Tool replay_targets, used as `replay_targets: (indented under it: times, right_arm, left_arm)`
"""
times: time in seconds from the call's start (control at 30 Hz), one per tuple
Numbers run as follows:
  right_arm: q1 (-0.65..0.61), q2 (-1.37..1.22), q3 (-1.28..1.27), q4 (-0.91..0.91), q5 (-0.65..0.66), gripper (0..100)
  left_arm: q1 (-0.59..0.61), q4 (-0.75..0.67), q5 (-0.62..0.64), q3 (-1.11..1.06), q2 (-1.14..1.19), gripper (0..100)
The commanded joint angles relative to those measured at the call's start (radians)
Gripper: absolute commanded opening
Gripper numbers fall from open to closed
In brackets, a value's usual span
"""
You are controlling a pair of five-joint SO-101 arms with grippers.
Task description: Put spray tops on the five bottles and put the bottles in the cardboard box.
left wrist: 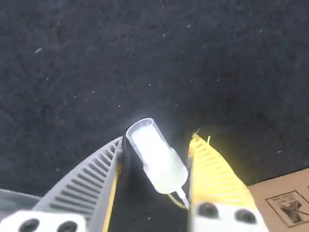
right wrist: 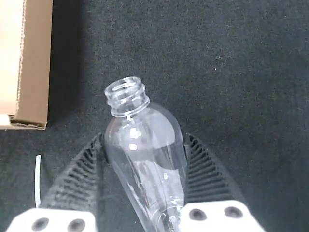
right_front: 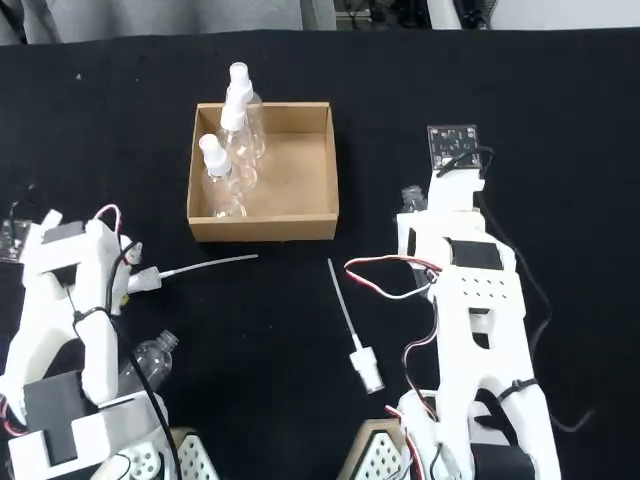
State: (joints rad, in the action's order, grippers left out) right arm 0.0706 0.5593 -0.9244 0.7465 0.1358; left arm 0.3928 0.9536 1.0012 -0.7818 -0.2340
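Observation:
My left gripper is part open around a white spray top. In the high view that spray top sits at the left gripper, its thin tube pointing right toward the cardboard box. My right gripper is shut on a clear uncapped bottle, neck pointing away. From above this bottle shows at the right gripper, right of the box. Three capped bottles stand in the box's left part. Another open bottle lies by the left arm's base. A loose spray top lies on the cloth.
Black cloth covers the table. The loose spray top's long tube runs toward the box's near right corner. A small circuit board is mounted on the right arm. The box's right half holds no bottles. A box corner shows beside the left gripper.

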Motion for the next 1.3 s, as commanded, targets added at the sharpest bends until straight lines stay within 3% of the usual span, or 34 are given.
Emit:
replay_targets:
  times: [0.0,0.9,1.07,1.27]
  right_arm:
    - [0.029,0.056,0.018,-0.023,0.003,5.7]
    - [0.031,0.056,0.018,-0.023,0.003,5.7]
    - [0.031,0.056,0.018,-0.023,0.003,5.7]
    - [0.031,0.056,0.018,-0.023,0.003,5.7]
  left_arm:
    - [-0.031,-0.069,0.015,-0.033,-0.003,20]
    - [-0.036,-0.117,0.058,-0.077,-0.005,20]
    - [-0.028,-0.190,0.035,-0.119,-0.006,3]
    - [-0.028,-0.190,0.015,-0.125,-0.015,5]
